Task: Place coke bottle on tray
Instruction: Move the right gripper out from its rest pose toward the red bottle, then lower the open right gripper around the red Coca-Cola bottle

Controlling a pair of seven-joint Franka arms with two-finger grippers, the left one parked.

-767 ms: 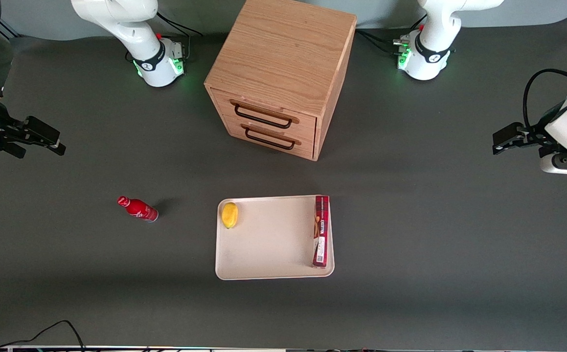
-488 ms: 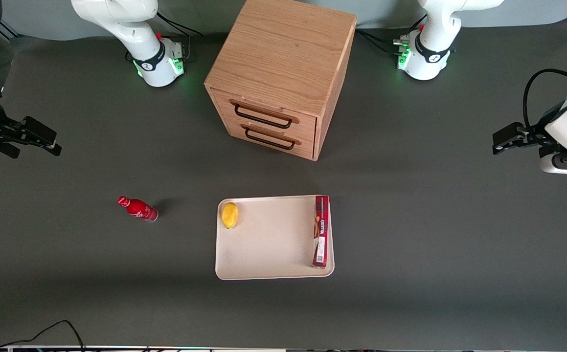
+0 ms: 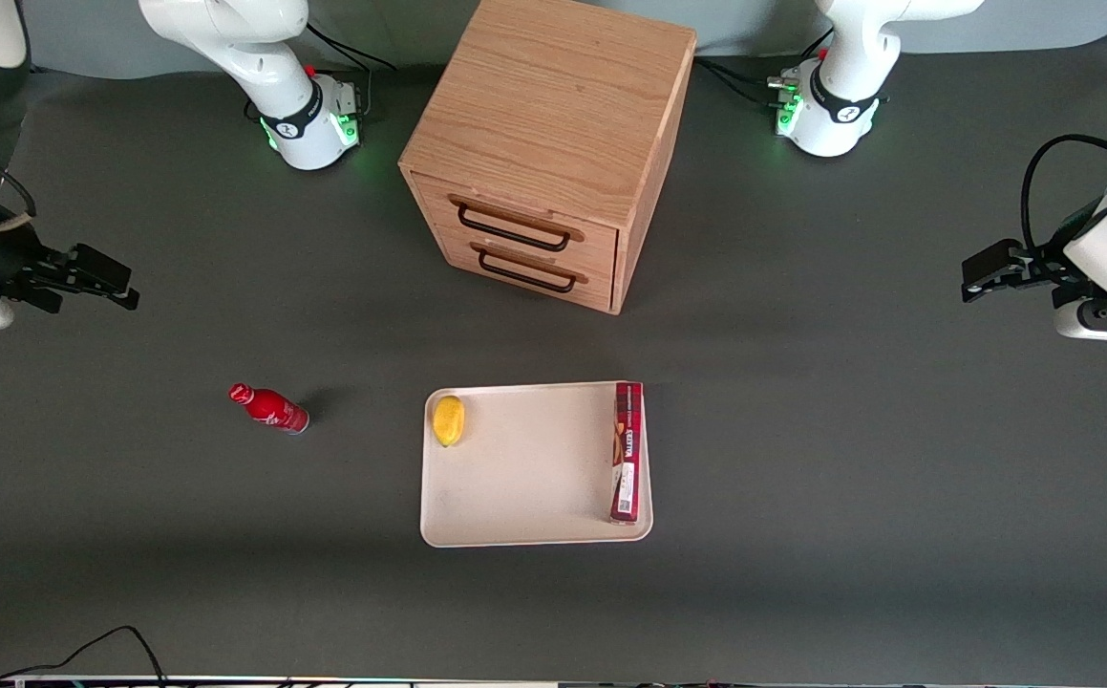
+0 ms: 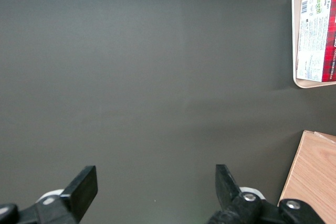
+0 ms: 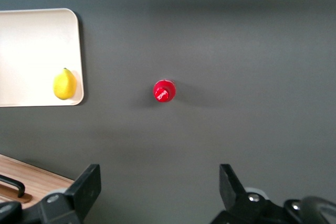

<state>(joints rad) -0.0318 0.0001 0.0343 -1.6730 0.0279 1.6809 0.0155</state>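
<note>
The coke bottle [image 3: 269, 408], small, glossy red with a red cap, stands on the dark table toward the working arm's end; the right wrist view shows it from above [image 5: 164, 91]. The cream-white tray [image 3: 524, 478] lies nearer the front camera than the wooden cabinet; its rim also shows in the right wrist view [image 5: 31, 30]. My right gripper [image 3: 114, 287] hovers high above the table, farther from the front camera than the bottle and apart from it. Its fingers [image 5: 88, 184] are open and empty.
A yellow lemon [image 3: 448, 420] and a long red carton box [image 3: 627, 451] lie on the tray. A wooden cabinet with two drawers [image 3: 543, 153] stands at the table's back. A black cable [image 3: 123, 640] lies near the front edge.
My right gripper has shifted a little toward the table's middle and turned slightly. The bottle, tray and its contents have not moved.
</note>
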